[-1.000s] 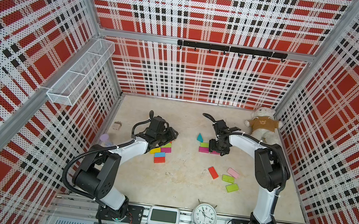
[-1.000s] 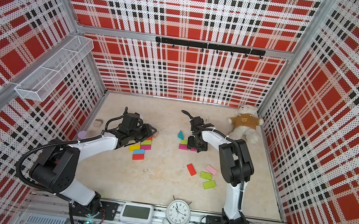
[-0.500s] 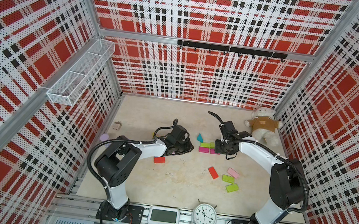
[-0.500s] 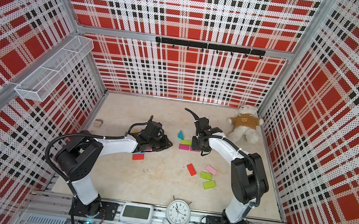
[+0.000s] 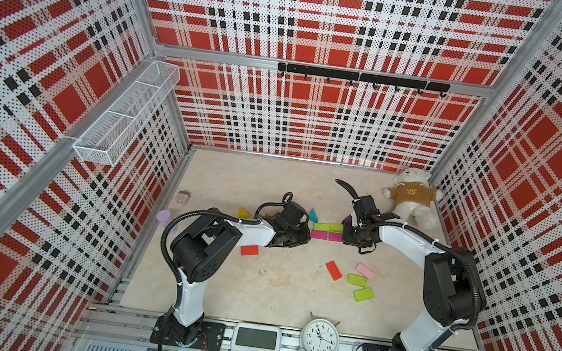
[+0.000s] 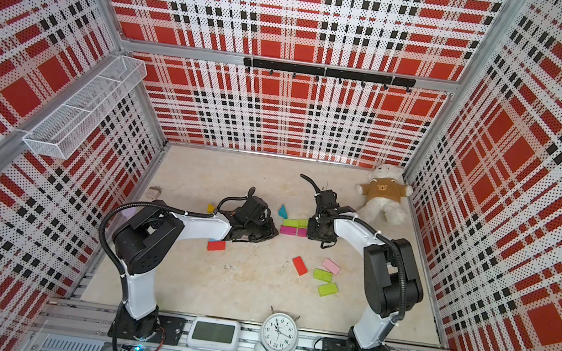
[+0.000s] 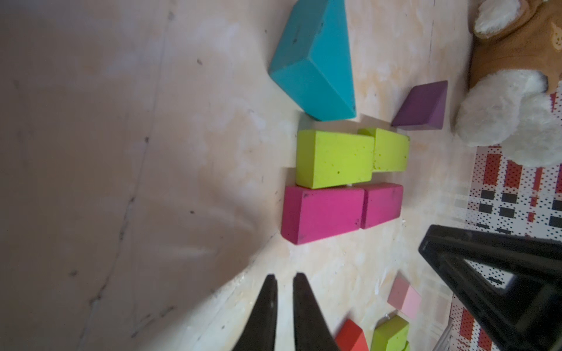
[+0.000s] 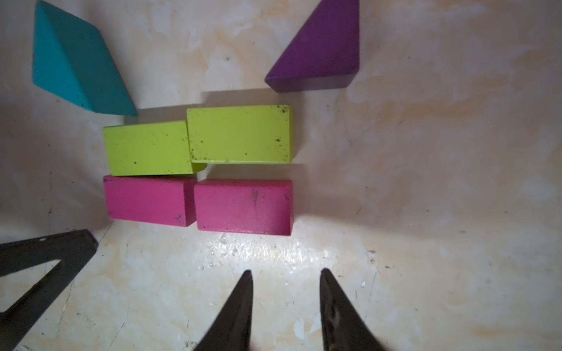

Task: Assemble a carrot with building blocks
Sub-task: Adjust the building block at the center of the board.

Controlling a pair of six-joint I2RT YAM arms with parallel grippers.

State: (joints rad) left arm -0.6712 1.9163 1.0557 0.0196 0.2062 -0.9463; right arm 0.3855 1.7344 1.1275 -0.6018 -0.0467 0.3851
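Left wrist view: we see the left gripper [image 7: 284, 277] tips nearly closed, nothing pinched, low over the tabletop [image 7: 121, 152]. Nearest ahead of that claw is the near magenta block [image 7: 322, 212], lying flat, with the far magenta block [image 7: 381, 205] butted end to end behind it. Next out, the near lime block [image 7: 334, 158] touches the near magenta one along its long side. The far lime block [image 7: 392, 149] sits slightly offset, thin gap to the far magenta. Beyond those we have the teal triangle [image 7: 316, 60] and purple triangle [image 7: 422, 104], both just beside the lime pair.

Right wrist view: right gripper [image 8: 286, 273] tips spread, empty, just short of the far magenta block.

Both top views put the four-block cluster between the two claws. Red block [image 5: 333, 270] and pink block [image 5: 365, 270] lie loose, well apart from the right claw, on its base side.
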